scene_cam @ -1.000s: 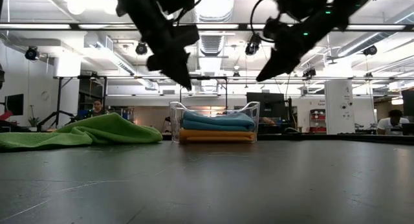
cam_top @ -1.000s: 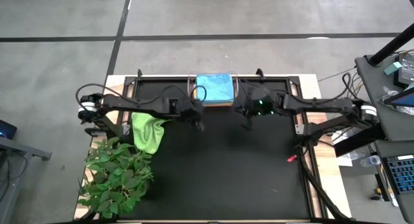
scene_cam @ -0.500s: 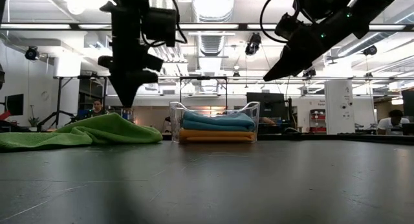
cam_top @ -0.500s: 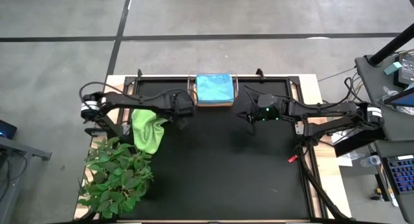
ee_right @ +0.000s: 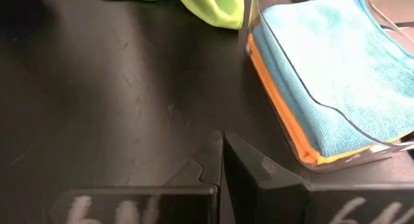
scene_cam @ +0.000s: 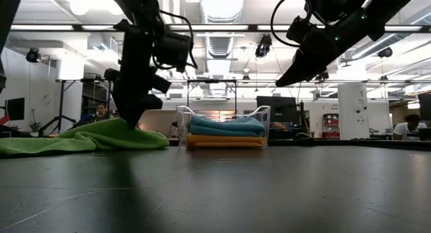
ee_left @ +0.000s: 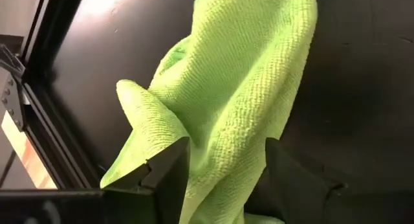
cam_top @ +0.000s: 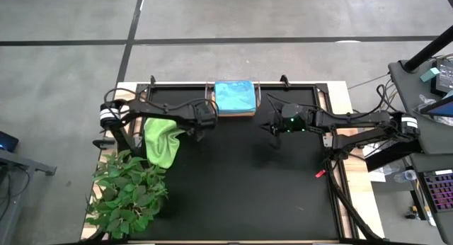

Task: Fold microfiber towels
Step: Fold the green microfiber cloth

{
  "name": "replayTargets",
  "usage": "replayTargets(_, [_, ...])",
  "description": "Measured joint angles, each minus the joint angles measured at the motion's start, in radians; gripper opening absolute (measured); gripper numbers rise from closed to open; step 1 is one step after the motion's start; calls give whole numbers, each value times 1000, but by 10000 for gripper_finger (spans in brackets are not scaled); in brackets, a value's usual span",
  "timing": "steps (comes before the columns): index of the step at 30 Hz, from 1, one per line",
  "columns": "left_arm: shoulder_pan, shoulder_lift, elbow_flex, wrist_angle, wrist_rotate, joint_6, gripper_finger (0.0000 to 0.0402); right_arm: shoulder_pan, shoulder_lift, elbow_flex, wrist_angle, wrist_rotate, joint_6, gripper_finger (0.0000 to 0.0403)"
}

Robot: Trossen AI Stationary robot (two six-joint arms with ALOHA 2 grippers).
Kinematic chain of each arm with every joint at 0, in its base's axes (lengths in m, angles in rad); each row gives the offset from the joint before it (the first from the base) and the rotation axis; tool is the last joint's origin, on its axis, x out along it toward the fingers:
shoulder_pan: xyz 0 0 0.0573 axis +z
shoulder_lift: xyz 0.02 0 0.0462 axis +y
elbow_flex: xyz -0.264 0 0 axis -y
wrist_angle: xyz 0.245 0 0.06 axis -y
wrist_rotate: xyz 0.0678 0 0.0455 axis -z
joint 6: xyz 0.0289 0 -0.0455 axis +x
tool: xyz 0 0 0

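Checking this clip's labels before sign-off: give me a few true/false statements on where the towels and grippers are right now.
1. The lime green towel lies crumpled on the table. True.
2. The clear bin holds no towels. False: folded light blue towel and yellow-orange towel are stacked in it.
3. The left gripper is open, straddling the green towel. True.
4. The right gripper grips the green towel. False: it is shut on nothing, above bare table.
5. A plant sits at the table's near-left corner. True.
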Motion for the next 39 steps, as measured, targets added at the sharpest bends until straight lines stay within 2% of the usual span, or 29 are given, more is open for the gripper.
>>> replayTargets(4, [0,28,0,1,-16,7,180,0,0,0,4,0,0,9])
replayTargets(7, [0,48,0,1,-36,24,154,0,0,0,5,0,0,9])
replayTargets(9, [-5,61,-1,1,-38,29,121,0,0,0,5,0,0,9])
replayTargets(13, [-31,63,0,7,-37,29,23,0,0,-1,5,0,-1,9])
replayTargets(14, [-43,59,4,7,-37,28,13,0,0,-1,5,0,-1,9])
replayTargets(21, [-193,-22,73,26,-33,37,2,0,4,-6,13,1,-13,9])
replayTargets(24, [-261,-72,104,74,15,111,1,0,4,-12,14,1,-12,9])
replayTargets(26, [-311,-106,108,172,73,217,1,0,4,-15,17,1,0,9])
replayTargets(29, [-382,-154,82,412,144,374,0,0,4,-15,49,-10,37,9])
replayTargets(32, [-423,-174,71,617,174,491,0,1,4,-15,81,-145,67,9])
replayTargets(35, [-430,-174,70,717,176,554,0,4,4,-15,105,-314,79,22])
replayTargets(39, [-420,-168,69,751,174,572,0,15,3,-15,106,-391,91,59])
